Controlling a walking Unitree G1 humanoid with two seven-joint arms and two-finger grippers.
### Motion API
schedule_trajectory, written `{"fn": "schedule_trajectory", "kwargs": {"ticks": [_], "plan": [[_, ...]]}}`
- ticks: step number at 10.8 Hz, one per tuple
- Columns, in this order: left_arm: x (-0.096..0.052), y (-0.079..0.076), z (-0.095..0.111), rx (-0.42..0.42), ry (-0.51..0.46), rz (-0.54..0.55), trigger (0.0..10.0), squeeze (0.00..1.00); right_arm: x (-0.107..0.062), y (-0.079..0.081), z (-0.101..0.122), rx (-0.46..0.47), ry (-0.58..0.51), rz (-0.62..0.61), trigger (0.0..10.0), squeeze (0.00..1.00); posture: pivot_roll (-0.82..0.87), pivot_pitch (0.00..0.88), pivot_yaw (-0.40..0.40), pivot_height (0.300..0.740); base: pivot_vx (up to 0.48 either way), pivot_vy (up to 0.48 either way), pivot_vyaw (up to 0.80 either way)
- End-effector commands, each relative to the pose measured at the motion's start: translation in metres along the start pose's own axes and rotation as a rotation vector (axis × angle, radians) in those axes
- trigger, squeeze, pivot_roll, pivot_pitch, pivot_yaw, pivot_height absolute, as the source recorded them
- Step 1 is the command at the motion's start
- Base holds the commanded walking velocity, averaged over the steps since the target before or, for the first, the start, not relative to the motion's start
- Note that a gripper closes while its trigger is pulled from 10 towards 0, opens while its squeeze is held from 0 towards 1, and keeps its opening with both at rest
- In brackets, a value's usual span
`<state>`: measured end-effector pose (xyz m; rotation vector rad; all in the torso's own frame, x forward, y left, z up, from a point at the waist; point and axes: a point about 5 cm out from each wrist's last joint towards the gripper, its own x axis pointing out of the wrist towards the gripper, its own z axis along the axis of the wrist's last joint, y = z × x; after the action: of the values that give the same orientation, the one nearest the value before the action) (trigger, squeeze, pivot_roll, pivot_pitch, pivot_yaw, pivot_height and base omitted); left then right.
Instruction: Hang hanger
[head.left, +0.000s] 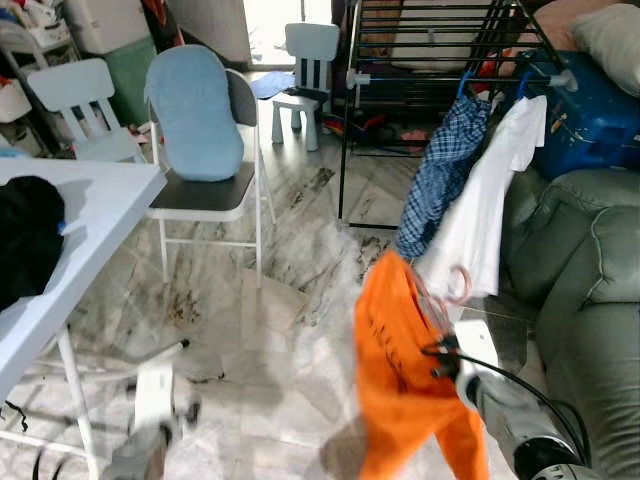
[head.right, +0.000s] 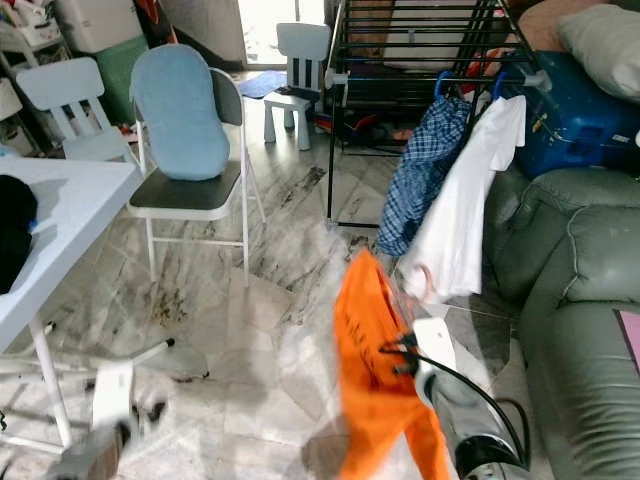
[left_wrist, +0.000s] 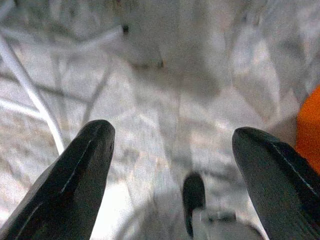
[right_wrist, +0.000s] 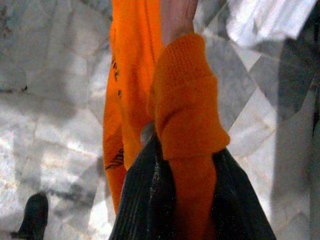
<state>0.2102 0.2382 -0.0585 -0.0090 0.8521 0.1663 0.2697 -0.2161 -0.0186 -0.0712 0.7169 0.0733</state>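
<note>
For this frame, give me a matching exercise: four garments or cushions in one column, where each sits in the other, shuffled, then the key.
Things:
1. orange garment
2. plaid shirt
3. black cloth
4. blue cushion

Places:
A. on the white table
B. held in the right gripper
C. propped on the folding chair
D. hanging on the drying rack

Pairs: 1-B, 2-D, 3-A, 4-C

The table (head.left: 90, 200) stood left, a chair (head.left: 205, 150) behind it, the drying rack (head.left: 440, 40) beyond, the sofa (head.left: 580, 260) right.
</note>
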Motion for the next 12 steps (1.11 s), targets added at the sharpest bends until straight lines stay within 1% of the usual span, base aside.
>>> {"fn": "schedule_trajectory", "kwargs": {"ticks": [1, 2, 3, 4, 6, 7, 8, 9, 11, 12], "plan": [[-0.002, 0.008, -0.006, -0.01, 0.035, 0.012, 10.0, 0.0, 0.002, 0.0, 0.008, 0.046, -0.027, 0.013, 10.0, 0.0, -0.11, 0.0, 0.008, 0.74, 0.0, 0.0, 0.0], [-0.003, 0.008, -0.019, -0.017, 0.083, 0.014, 10.0, 0.0, 0.002, -0.001, 0.0, 0.094, 0.009, 0.019, 10.0, 0.0, -0.11, 0.0, 0.008, 0.74, 0.0, 0.0, 0.0], [-0.004, 0.009, -0.022, -0.029, 0.096, 0.029, 10.0, 0.0, 0.001, -0.002, -0.004, 0.092, 0.03, 0.007, 10.0, 0.0, -0.11, 0.0, 0.009, 0.74, 0.0, 0.0, 0.0], [-0.005, 0.008, -0.029, -0.019, 0.121, 0.03, 10.0, 0.0, -0.002, -0.004, -0.021, 0.101, 0.083, -0.017, 10.0, 0.0, -0.11, 0.0, 0.016, 0.74, 0.0, 0.0, 0.0], [-0.006, 0.008, -0.033, 0.006, 0.143, 0.032, 10.0, 0.0, -0.005, -0.007, -0.036, 0.157, 0.121, -0.038, 10.0, 0.0, -0.12, 0.0, 0.028, 0.74, 0.0, 0.0, 0.0], [-0.007, 0.009, -0.036, 0.026, 0.159, 0.035, 10.0, 0.0, -0.008, -0.012, -0.043, 0.146, 0.142, -0.079, 10.0, 0.0, -0.12, 0.0, 0.035, 0.74, 0.0, 0.0, 0.0], [-0.007, 0.009, -0.036, 0.027, 0.157, 0.032, 10.0, 0.0, -0.009, -0.012, -0.044, 0.151, 0.141, -0.084, 10.0, 0.0, -0.12, 0.0, 0.037, 0.74, 0.0, 0.0, 0.0], [-0.007, 0.009, -0.038, 0.027, 0.16, 0.033, 10.0, 0.0, -0.008, -0.011, -0.044, 0.187, 0.123, -0.089, 10.0, 0.0, -0.12, 0.0, 0.036, 0.74, 0.0, 0.0, 0.0], [-0.008, 0.007, -0.04, 0.023, 0.166, 0.028, 10.0, 0.0, -0.009, -0.013, -0.044, 0.183, 0.122, -0.096, 10.0, 0.0, -0.12, 0.0, 0.034, 0.74, 0.0, 0.0, 0.0], [-0.008, 0.002, -0.042, 0.026, 0.174, 0.025, 10.0, 0.0, -0.01, -0.016, -0.046, 0.172, 0.131, -0.122, 10.0, 0.0, -0.13, 0.0, 0.033, 0.74, 0.0, 0.0, 0.0]]}}
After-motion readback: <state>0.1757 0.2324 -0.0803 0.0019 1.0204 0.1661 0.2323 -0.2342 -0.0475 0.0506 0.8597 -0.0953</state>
